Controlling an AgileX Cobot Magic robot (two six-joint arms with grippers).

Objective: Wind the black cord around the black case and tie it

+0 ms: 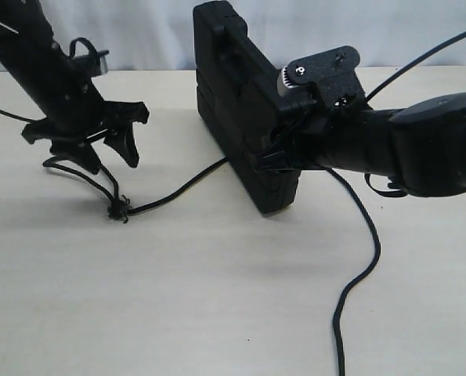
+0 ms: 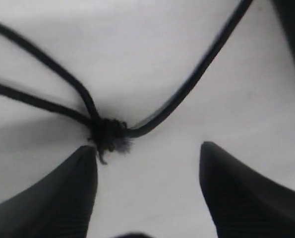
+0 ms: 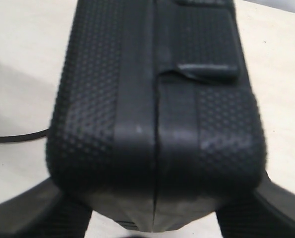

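Note:
The black case [image 1: 236,94] stands on its edge on the table, and my right gripper [image 1: 270,159] is shut on its near end. The right wrist view shows the case's textured edge and seam [image 3: 154,99] filling the space between the right gripper's [image 3: 157,186] fingers. The black cord [image 1: 178,190] lies on the table, running from the case's foot to a frayed knot [image 1: 117,210], then looping back left. My left gripper [image 1: 107,160] hovers open just above that knot. In the left wrist view the knot [image 2: 109,133] lies just beyond the open left gripper [image 2: 148,148], close to one fingertip [image 2: 88,154].
The other end of the black cord comes out from beside the case, beneath the right arm, and trails across the table to the front edge. The pale wooden tabletop [image 1: 217,298] stretches out in front of the case and both arms.

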